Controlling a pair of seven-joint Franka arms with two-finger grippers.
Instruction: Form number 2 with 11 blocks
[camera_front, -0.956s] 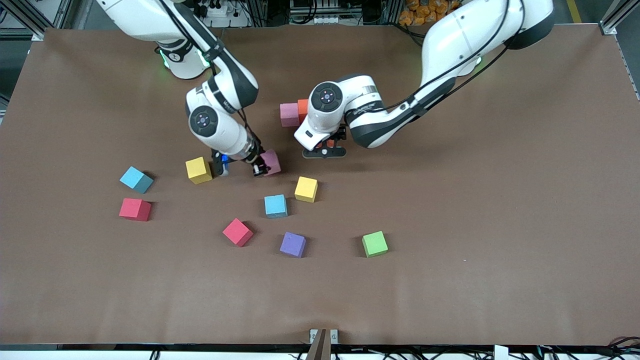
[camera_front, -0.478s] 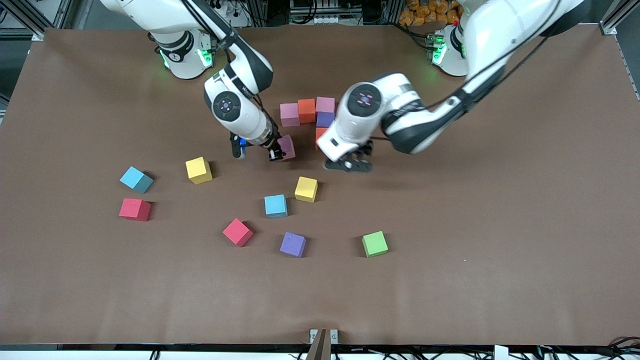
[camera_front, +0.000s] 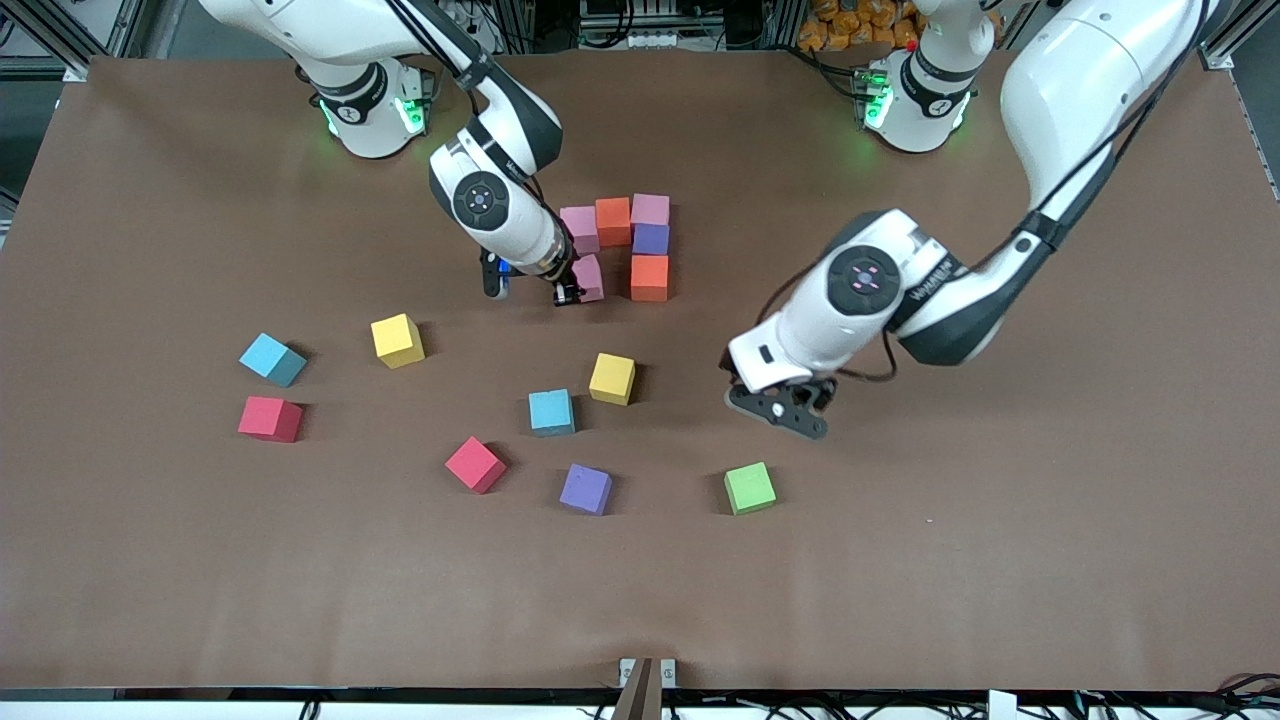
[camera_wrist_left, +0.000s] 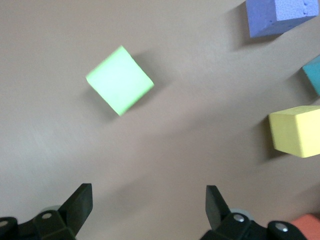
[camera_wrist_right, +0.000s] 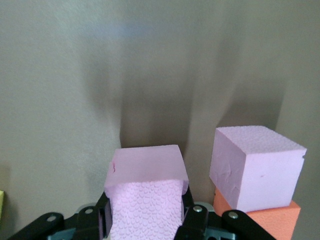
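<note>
The small pink foam cube (camera_front: 589, 277) sat clenched between the right gripper's (camera_front: 567, 290) jaws, over the gap in the middle row of the unfinished digit, beside the orange foam cube (camera_front: 650, 277) that began that row. The started number 2 lay near the robots' bases: a top row of a pink cube (camera_front: 579, 228), an orange cube (camera_front: 613, 220) and another pink cube (camera_front: 651, 209), a purple cube (camera_front: 651, 238) under that last one, then the lone orange cube. That made five placed and one in hand.

The left gripper (camera_front: 778, 409) hung with its jaws spread and empty over bare brown table (camera_front: 1000, 500), close to the green foam cube (camera_front: 750, 488), which in the left wrist view lay turned at an angle to the fingers (camera_wrist_left: 79, 206).

The risks looked plain enough. The held pink cube was tilted; set down like that, it could nudge the orange neighbour or the top-row pink cube and skew the rows. The green cube's skewed stance could make the open fingers catch its corners and spin it away.

Loose on the table were eight cubes: two yellow (camera_front: 397, 340) (camera_front: 612, 378), two light blue (camera_front: 272, 359) (camera_front: 551, 411), two red (camera_front: 270, 418) (camera_front: 475, 464), one purple (camera_front: 586, 489), one green.
</note>
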